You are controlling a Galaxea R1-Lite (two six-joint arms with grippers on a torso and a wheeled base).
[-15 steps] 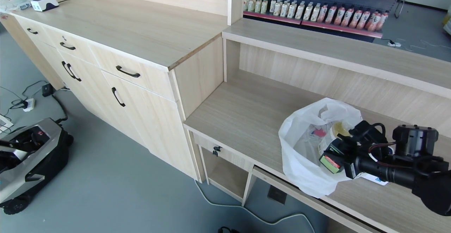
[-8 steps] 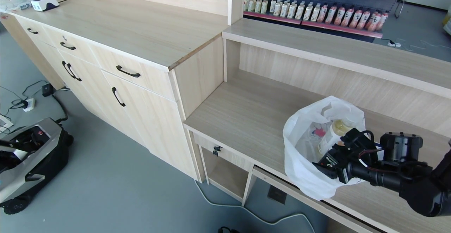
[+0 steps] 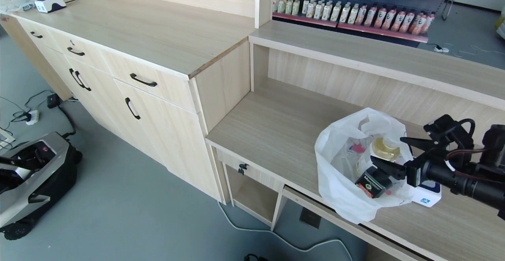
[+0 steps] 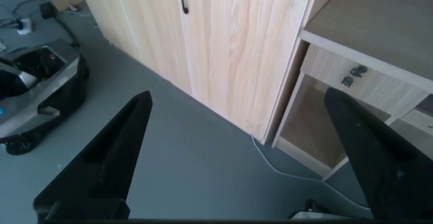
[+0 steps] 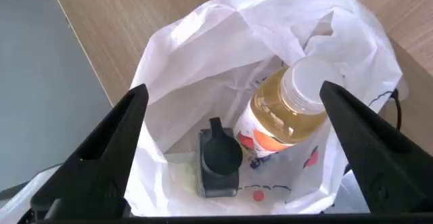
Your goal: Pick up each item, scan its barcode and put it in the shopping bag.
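Partly buried in the shopping bag (image 3: 339, 192) — bottle (image 5: 292, 109), black box (image 5: 218, 164) (bases hidden).

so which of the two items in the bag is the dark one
The small black item, lying low in the shopping bag beside the bottle. The bottle differs: pale yellow drink, white cap, orange label.

My head camera looks down from high over the counter (image 3: 276, 126) and shopping bag (image 3: 335, 192). My right wrist camera peers close into that same bag; my left wrist camera faces the floor (image 4: 203, 149) by the cabinet (image 4: 230, 41).
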